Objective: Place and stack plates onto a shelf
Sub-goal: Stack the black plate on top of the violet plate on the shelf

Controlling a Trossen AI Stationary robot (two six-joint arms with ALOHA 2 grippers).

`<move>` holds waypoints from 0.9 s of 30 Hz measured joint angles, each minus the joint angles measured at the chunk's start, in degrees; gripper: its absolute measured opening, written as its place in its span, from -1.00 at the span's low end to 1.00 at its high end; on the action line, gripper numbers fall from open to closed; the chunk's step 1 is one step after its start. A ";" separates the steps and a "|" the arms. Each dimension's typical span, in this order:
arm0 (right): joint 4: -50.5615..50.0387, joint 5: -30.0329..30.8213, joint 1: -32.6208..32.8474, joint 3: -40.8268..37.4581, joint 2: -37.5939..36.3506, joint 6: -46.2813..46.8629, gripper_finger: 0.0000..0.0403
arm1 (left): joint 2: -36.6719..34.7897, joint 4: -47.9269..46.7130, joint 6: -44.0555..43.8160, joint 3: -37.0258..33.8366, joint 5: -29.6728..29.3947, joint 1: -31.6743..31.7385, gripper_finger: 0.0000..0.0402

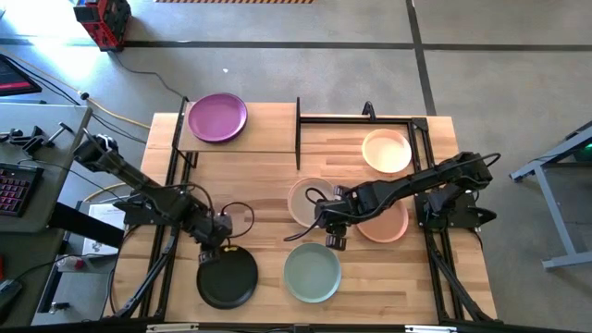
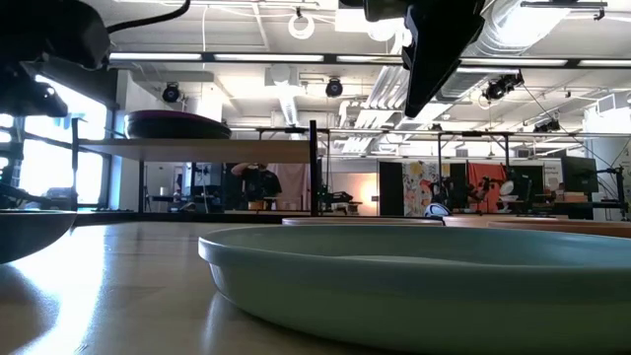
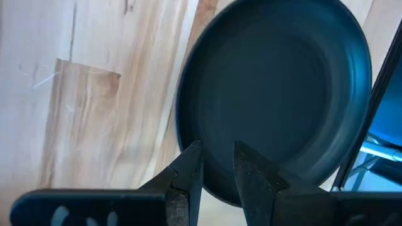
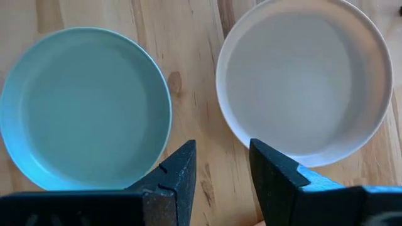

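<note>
Five plates visible from above on the table (image 1: 268, 139), plus a purple plate (image 1: 218, 117) up on the shelf (image 1: 242, 139) at the far left corner. Black plate (image 1: 228, 278) at the near edge, sage plate (image 1: 312, 272) just right of it, beige plate (image 1: 309, 201) at mid-table, orange plate (image 1: 388, 222) partly under the right arm, cream plate (image 1: 387, 151) beyond it inside the black frame. Left gripper (image 1: 222, 245) at the black plate's far rim; in the left wrist view, fingers (image 3: 188, 172) hovering above the plate near that rim (image 3: 213, 182) with a narrow gap, part open and empty. Right gripper (image 1: 333, 231) hanging between the sage and beige plates; right wrist view alone showing its jaws spread apart and holding nothing, with bare wood between the two plates (image 4: 85, 107) (image 4: 304, 78). From table height only: sage plate (image 2: 424, 281) filling the foreground, purple plate (image 2: 175, 124) resting flat on the raised shelf (image 2: 197, 150), and a person (image 2: 258, 185) far off in the room behind.
</note>
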 joint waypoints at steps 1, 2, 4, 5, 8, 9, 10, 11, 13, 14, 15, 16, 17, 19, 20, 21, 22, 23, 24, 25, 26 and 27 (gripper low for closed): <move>0.01 0.00 0.00 0.00 0.00 0.00 -0.38 | 0.00 0.43 -0.50 -0.45 -0.38 -0.03 -0.63; 0.01 0.00 0.00 0.00 0.00 0.00 -0.38 | 0.00 0.40 -1.40 -0.80 -1.07 -0.03 -0.63; 0.01 0.00 0.00 0.00 0.00 -0.02 -0.38 | 0.00 0.42 -2.87 -1.48 -2.44 0.01 -0.63; 0.01 0.00 0.00 0.02 0.00 -0.02 -0.38 | 0.02 0.53 -3.20 -1.76 -2.52 0.02 -0.63; 0.01 0.02 0.00 0.02 0.00 -0.02 -0.38 | 0.03 1.36 -3.29 -2.75 -2.42 0.02 -0.63; 0.01 0.02 0.00 0.02 0.00 -0.02 -0.38 | 0.04 1.60 -2.92 -3.05 -2.42 0.02 -0.63; 0.01 0.02 0.00 0.02 0.00 -0.02 -0.38 | 0.02 1.85 -2.92 -3.23 -2.40 0.02 -0.63; 0.01 0.02 0.00 0.02 0.00 -0.02 -0.38 | 0.04 1.98 -2.92 -3.37 -2.40 0.02 -0.63; -0.01 0.03 0.00 0.02 0.00 -0.03 -0.38 | 0.02 2.28 -2.90 -3.39 -2.42 0.02 -0.63; -0.01 0.04 0.00 0.02 0.00 -0.20 -0.38 | 0.02 2.76 -2.90 -3.39 -2.51 0.02 -0.63; -0.01 0.06 0.00 0.02 0.00 -0.45 -0.38 | 0.02 3.14 -2.90 -3.39 -2.68 0.02 -0.63; -0.01 0.09 0.00 0.02 0.00 -0.62 -0.38 | 0.02 3.40 -2.90 -3.39 -2.95 0.02 -0.63; 0.01 0.14 0.00 0.02 0.00 -0.80 -0.38 | 0.02 3.67 -2.93 -3.39 -3.37 0.02 -0.63; 0.00 0.17 0.00 0.02 0.00 -0.92 -0.38 | 0.02 4.08 -2.97 -3.39 -4.26 0.02 -0.63; 0.00 0.21 0.00 0.02 0.00 -0.92 -0.38 | 0.02 4.04 -2.94 -3.39 -4.55 0.02 -0.63; -0.01 0.42 0.00 0.02 0.00 -0.95 -0.38 | 0.02 4.02 -2.92 -3.39 -4.65 0.02 -0.63; -0.01 0.79 0.00 0.02 0.00 -1.00 -0.38 | 0.02 4.04 -2.92 -3.39 -4.65 0.02 -0.63; -0.01 1.01 0.00 0.02 0.00 -1.14 -0.38 | 0.02 4.03 -2.92 -3.39 -4.66 0.02 -0.63; -0.01 1.21 0.00 0.02 0.00 -1.32 -0.38 | 0.03 4.02 -2.92 -3.39 -4.67 0.02 -0.63; -0.01 1.27 -0.02 0.02 0.00 -1.51 -0.38 | 0.02 4.03 -2.92 -3.39 -4.70 0.02 -0.63; -0.01 1.29 -0.02 0.02 0.00 -1.53 -0.38 | 0.03 4.04 -2.92 -3.39 -4.70 0.02 -0.63; -0.01 1.29 -0.02 0.02 0.00 -1.53 -0.38 | 0.17 4.07 -2.92 -3.39 -4.70 0.02 -0.63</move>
